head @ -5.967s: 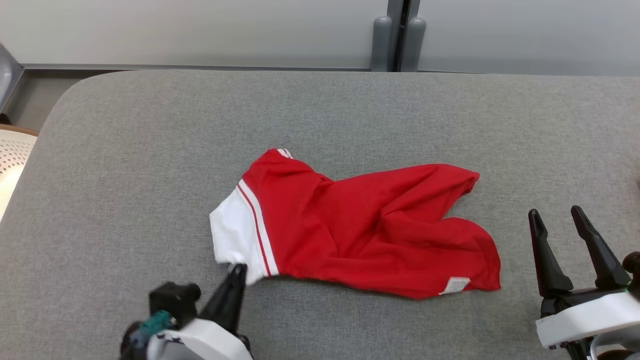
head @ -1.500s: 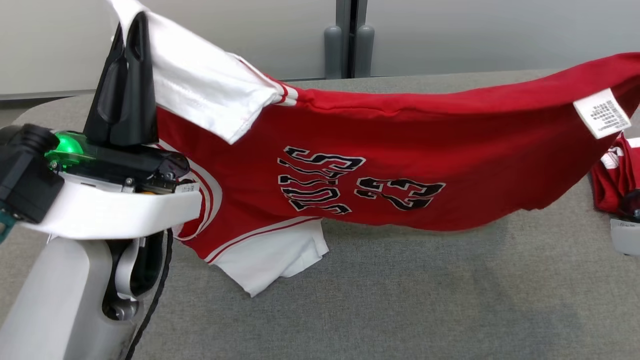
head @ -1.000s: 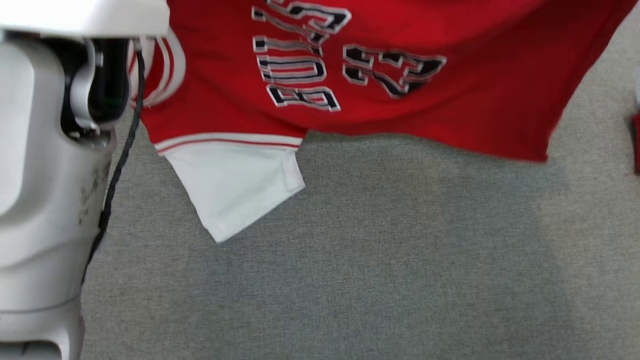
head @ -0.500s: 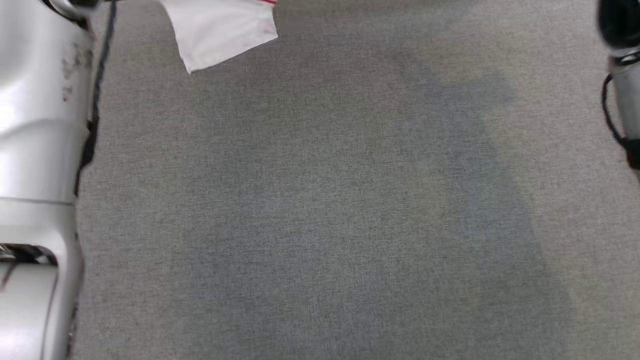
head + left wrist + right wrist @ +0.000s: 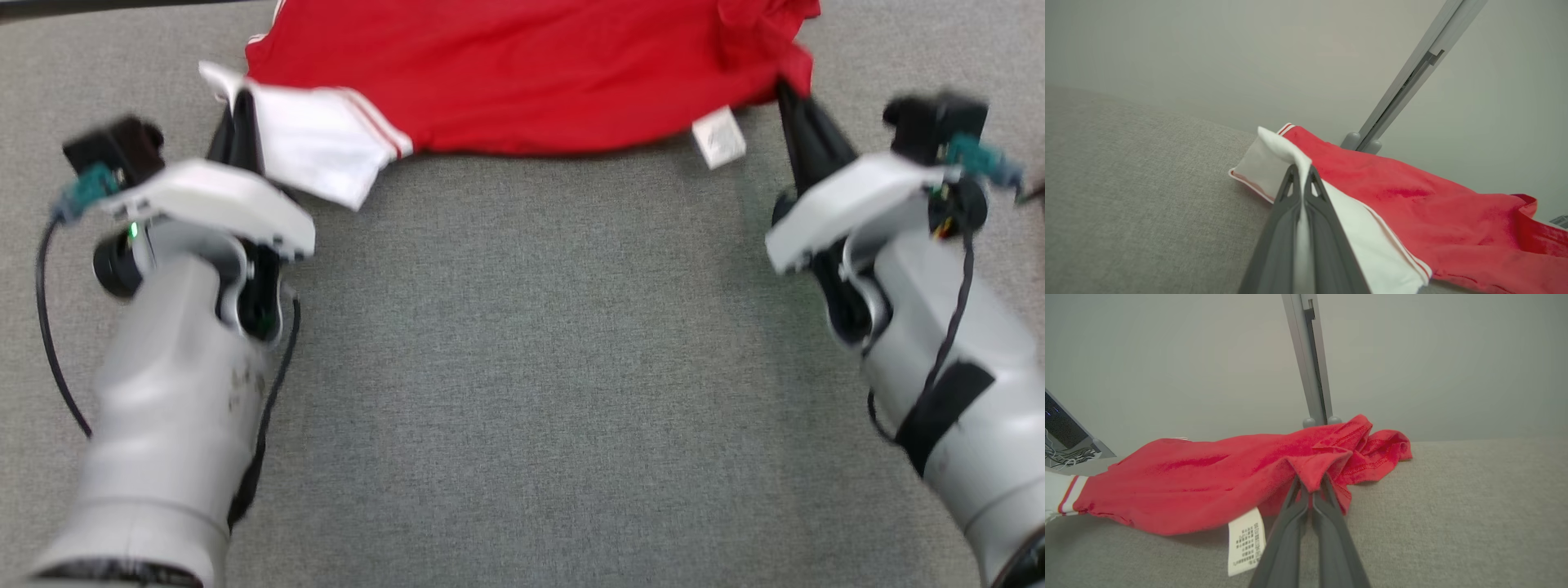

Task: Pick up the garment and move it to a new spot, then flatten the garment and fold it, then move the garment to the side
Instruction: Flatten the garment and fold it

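Note:
The garment (image 5: 522, 73) is a red jersey with white sleeves, lying stretched across the far part of the grey table (image 5: 522, 367). My left gripper (image 5: 235, 114) is shut on its white sleeve (image 5: 314, 151), and in the left wrist view white cloth (image 5: 1280, 153) is pinched between the dark fingers of that gripper (image 5: 1301, 173). My right gripper (image 5: 785, 88) is shut on a red corner of the garment (image 5: 1208, 477), with that gripper (image 5: 1311, 486) clamping a fold of red cloth. A white care label (image 5: 718, 139) hangs from the near hem.
A grey wall (image 5: 1412, 355) with a vertical metal post (image 5: 1310, 355) stands behind the table. The near half of the grey table lies bare between my two forearms. Some cables and a dark panel (image 5: 1063, 445) show at the far left in the right wrist view.
The head camera has swung back over the scene. Both grippers have come down with the garment, which now lies stretched across the far part of the table instead of hanging in the air.

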